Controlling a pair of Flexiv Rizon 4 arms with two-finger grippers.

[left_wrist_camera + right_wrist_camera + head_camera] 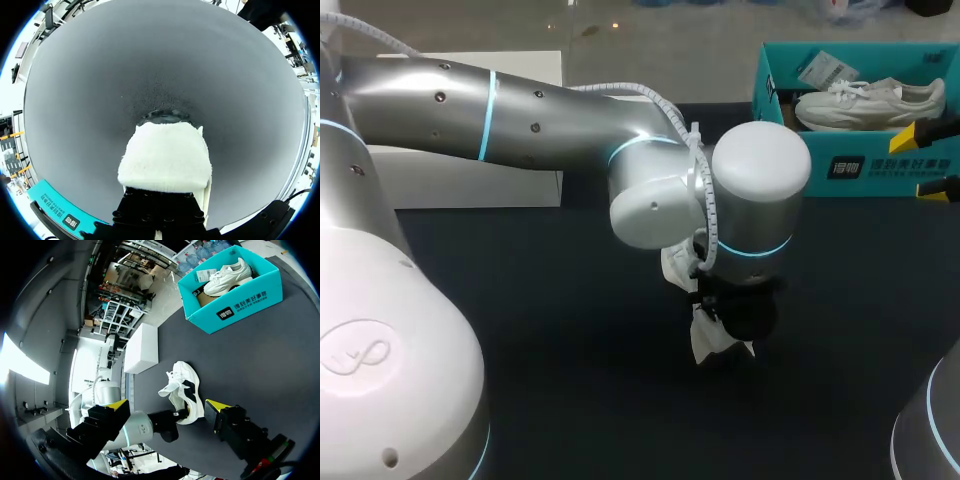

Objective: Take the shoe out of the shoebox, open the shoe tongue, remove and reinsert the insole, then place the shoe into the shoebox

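At the far left a white box (470, 160) sits on the dark table (540, 330); it's no part of the job. My left arm comes in over it to the middle. There my left gripper (728, 312) is clamped on the shoe (184, 390) at its heel end, over open tabletop and well apart from the shoebox (860, 165).

The shoe is a white trainer with black side panels. I judge it light, soft in the upper and stiffer in the sole, so a pinch on the padded collar may let it droop. The heel counter or sole edge looks the firmer hold; the floppy tongue wants a fingertip pinch.

In the head view my own wrist covers most of the shoe. In the left wrist view the collar hides both fingertips, so I read the grip from the right wrist view. I can't tell whether the toe touches the table, and the insole is out of sight.

To the right, the teal shoebox holds a second shoe (870, 100). My right gripper (166, 406) hangs near the box's front corner, fingers spread wide and empty.
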